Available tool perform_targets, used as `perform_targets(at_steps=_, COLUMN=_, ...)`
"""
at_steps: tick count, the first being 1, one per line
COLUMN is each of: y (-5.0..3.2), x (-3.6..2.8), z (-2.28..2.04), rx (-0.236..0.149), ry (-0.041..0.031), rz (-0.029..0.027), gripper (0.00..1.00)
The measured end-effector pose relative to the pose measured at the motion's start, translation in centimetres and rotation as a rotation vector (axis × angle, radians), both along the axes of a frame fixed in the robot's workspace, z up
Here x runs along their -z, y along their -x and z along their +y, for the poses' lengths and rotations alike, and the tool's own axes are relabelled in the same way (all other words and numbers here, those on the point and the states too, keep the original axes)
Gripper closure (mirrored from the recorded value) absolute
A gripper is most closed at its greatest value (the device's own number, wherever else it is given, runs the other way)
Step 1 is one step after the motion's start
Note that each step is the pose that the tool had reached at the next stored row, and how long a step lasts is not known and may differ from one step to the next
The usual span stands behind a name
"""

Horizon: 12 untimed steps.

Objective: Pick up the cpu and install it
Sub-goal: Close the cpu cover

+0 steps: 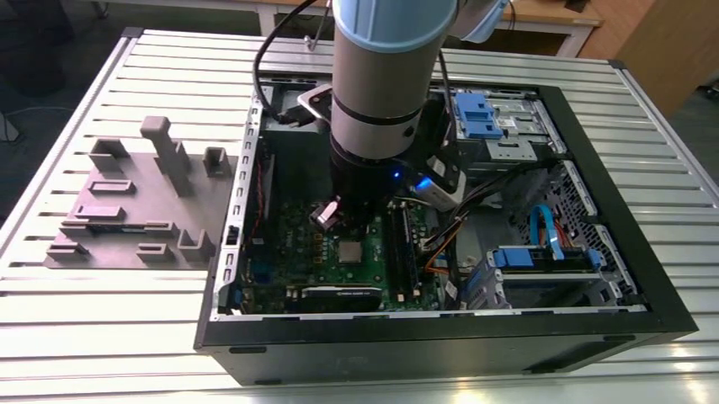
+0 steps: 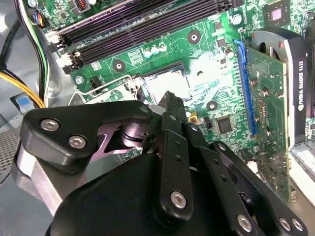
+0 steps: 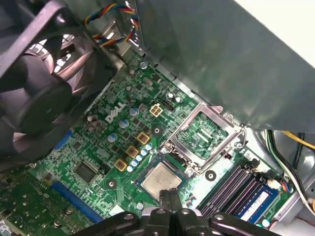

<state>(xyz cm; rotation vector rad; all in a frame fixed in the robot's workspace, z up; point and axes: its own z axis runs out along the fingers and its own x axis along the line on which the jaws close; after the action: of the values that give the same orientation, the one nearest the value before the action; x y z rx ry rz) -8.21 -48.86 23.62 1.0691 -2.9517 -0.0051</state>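
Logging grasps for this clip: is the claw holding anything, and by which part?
Nothing held: the claw is shut, with the cpu lying free on the motherboard.

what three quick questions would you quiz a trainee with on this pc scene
1. True or false: the cpu lies flat on the motherboard.
2. The hinged socket frame is: A) swung open beside the cpu, B) clamped shut over the cpu, C) taken off the board.
3. Fill in: in the first wrist view, the gripper is nearest to the ____.
Key: 1 true; 2 A; 3 cpu.
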Motion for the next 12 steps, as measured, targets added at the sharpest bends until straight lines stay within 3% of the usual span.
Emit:
perform_targets(at_steps=10, y=-0.01, x=-0.01, z=-0.01, rx=-0.001, ry=-0.0017, rz=0.0003, gripper=0.90)
perform_targets(at_steps=11, y=-0.02, x=0.00, z=-0.02, rx=-0.001, ry=-0.0136, rz=0.0014, gripper=0.90)
perform_targets(at_steps=12, y=-0.05, x=0.01, z=-0.02, rx=-0.001, ry=-0.0317, rz=0.0046, gripper=0.90)
